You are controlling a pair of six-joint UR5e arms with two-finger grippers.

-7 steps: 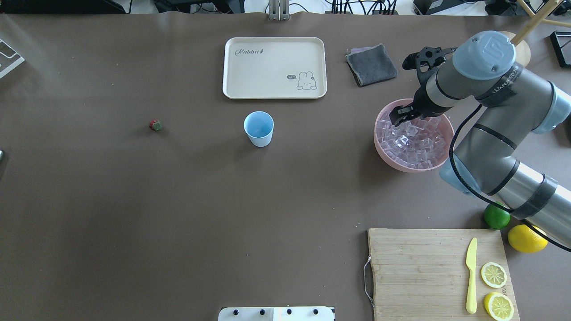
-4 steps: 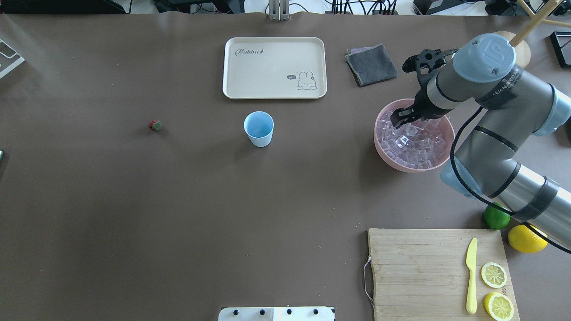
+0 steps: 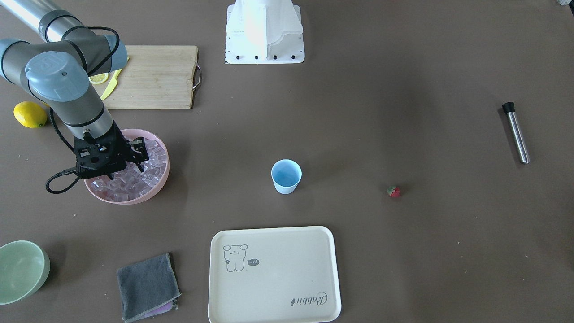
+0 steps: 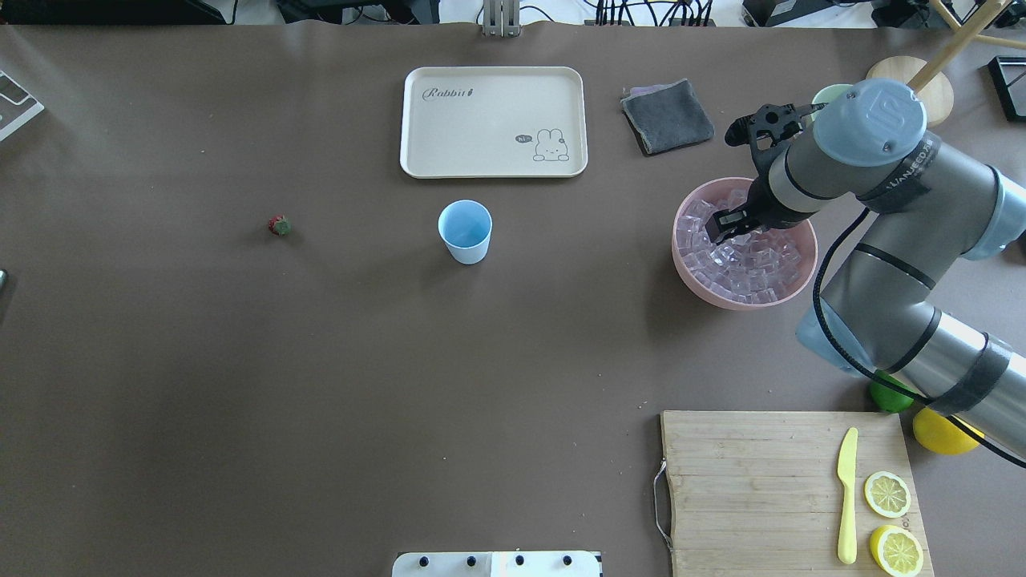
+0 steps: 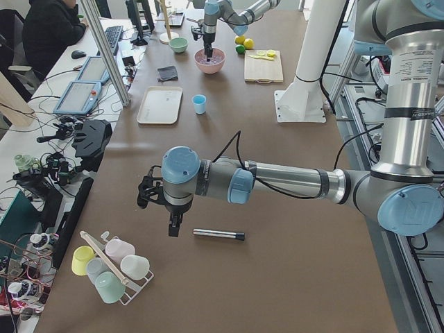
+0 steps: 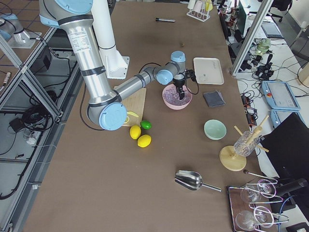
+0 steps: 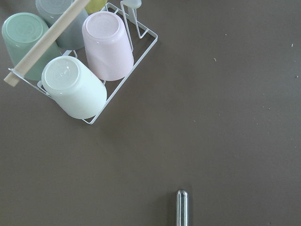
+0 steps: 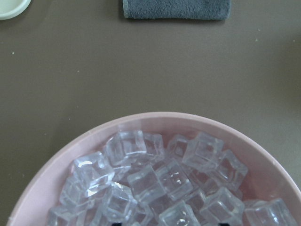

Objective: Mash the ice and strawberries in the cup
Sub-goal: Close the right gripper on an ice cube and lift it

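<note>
**Right pincer being held open over the ice bowl**

The right pincer (image 4: 729, 226) is being held low over the pink bowl (image 4: 691, 276) at the right side of the tabletop (image 4: 321, 385). Its jaws are being held apart: two dark tips are being shown wide of each other at the bottom edge of the right wrist view. Whether they are touching a cube cannot be told. The ice (image 4: 749, 260) is being carried in that bowl as a heap of clear cubes.

The cup (image 4: 465, 231) is being shown upright at the middle of the tabletop. It is well apart to the left of the bowl and just nearer than the cream tray (image 4: 493, 120). The strawberry (image 4: 278, 226) is being seen on the bare tabletop further left, well apart from the cup.

The left pincer (image 5: 173, 227) is being held above the left end of the tabletop, near a steel muddler (image 5: 218, 234) with a black cap. It is being caught only by the left side view, so whether it is open or closed cannot be told. The muddler's rounded end and a wire rack of upturned cups (image 7: 89, 70) are being shown by the left wrist view.

A grey cloth (image 4: 667, 116) is being seen on the far side of the bowl, to the right of the tray. At the near right, a yellow knife (image 4: 846, 497) and two lemon halves (image 4: 886, 494) are being carried on a wooden cutting board (image 4: 753, 481).
</note>
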